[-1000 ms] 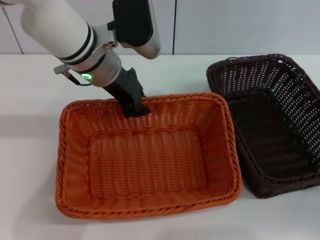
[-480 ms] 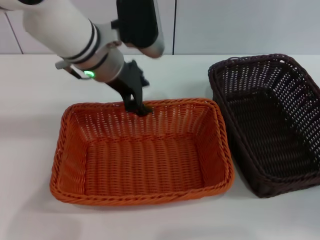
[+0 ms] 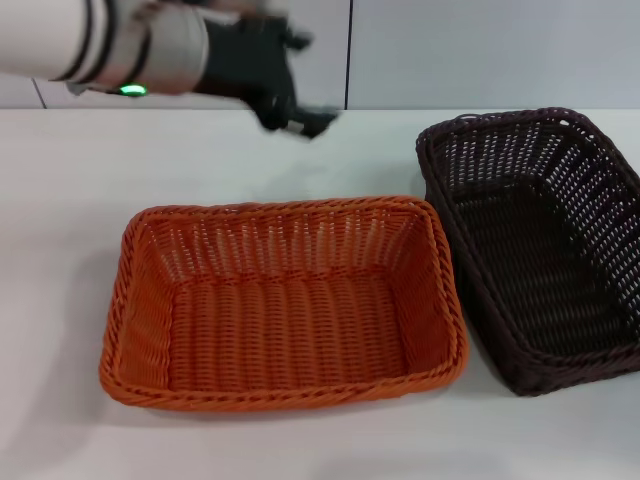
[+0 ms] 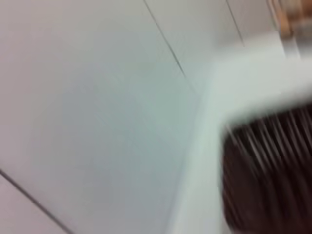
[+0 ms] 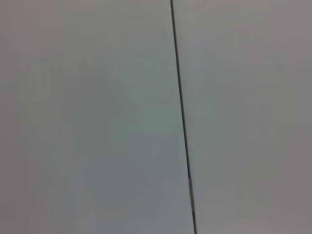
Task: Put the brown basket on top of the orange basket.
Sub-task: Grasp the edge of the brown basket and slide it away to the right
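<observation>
Brown basket (image 3: 535,245) sits on table (image 3: 60,190) just beside orange basket (image 3: 285,300); left gripper (image 3: 300,120) jaws' state unclear.

Orange basket (image 3: 285,305) upright, dark brown basket (image 3: 540,245) just beside, upright

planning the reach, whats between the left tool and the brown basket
Only bare white table, seen in the head view. The left tool hangs above the table's far side, left of the brown basket; nothing stands between.
</observation>
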Controlling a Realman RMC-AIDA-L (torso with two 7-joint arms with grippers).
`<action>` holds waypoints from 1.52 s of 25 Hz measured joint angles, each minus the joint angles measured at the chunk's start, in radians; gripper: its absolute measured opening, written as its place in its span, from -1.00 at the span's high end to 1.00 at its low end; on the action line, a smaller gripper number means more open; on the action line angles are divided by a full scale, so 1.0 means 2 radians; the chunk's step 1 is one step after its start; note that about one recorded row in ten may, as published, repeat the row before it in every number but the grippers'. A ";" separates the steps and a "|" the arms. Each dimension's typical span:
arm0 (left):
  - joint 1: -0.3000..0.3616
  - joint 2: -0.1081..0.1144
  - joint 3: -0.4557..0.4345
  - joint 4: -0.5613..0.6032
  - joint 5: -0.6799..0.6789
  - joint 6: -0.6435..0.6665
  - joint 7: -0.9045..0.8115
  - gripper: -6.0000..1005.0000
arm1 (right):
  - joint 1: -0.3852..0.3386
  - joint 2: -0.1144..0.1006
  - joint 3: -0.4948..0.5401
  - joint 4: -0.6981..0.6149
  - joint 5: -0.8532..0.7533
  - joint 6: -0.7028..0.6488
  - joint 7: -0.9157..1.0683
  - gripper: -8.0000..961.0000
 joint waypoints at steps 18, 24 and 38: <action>0.110 -0.005 -0.053 0.332 -0.819 0.039 0.504 -0.67 | -0.006 -0.003 -0.006 -0.091 -0.032 -0.055 0.136 -0.47; 0.063 -0.005 -0.112 0.512 -0.933 -0.096 0.599 -0.67 | -0.019 -0.008 -0.007 -0.190 -0.144 -0.072 0.269 -0.47; 0.055 -0.006 -0.127 0.593 -0.976 -0.121 0.663 -0.67 | 0.010 -0.134 -0.060 -0.384 -0.413 0.087 0.645 -0.47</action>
